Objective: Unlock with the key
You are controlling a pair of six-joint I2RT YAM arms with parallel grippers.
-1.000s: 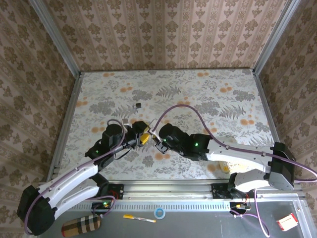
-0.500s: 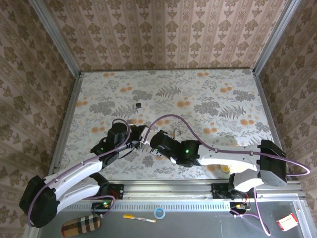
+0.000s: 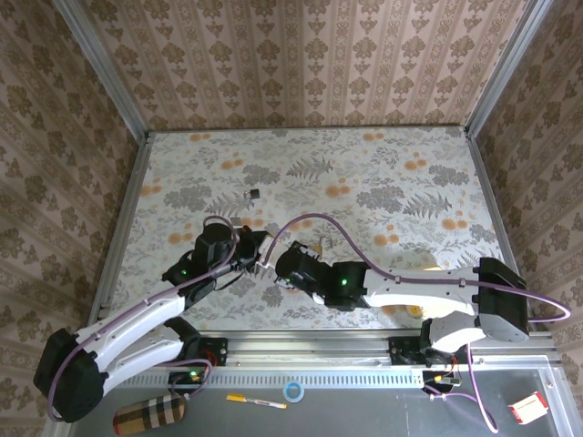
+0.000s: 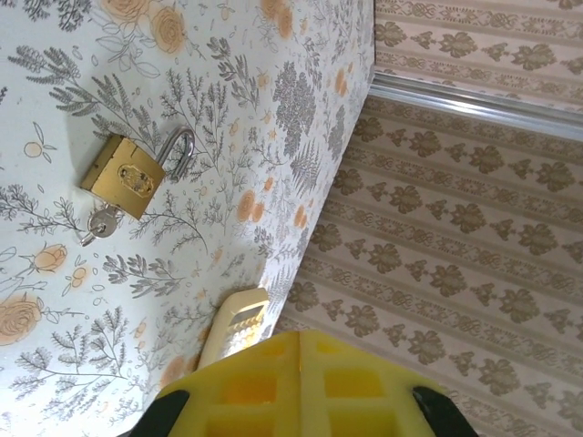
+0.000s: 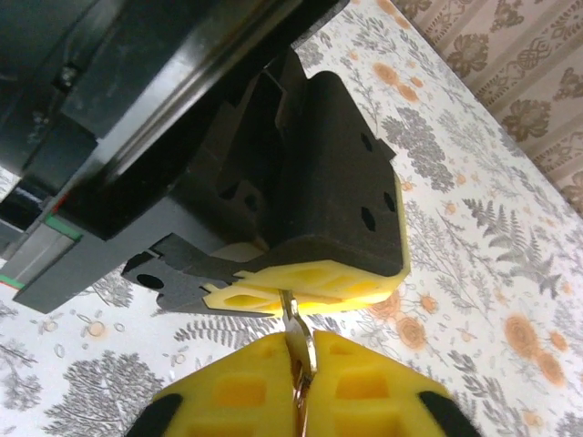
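Two sets of jaws meet on a thin metal piece (image 5: 292, 315), left jaws clamped, right jaws' hold unclear; grip firmly left, draw right straight back.

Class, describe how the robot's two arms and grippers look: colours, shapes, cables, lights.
The left arm and right arm both have white shells on the long links and black wrist housings with green lights. Purple cables run along them. The left gripper and right gripper have black bodies and yellow, grid-moulded fingers.
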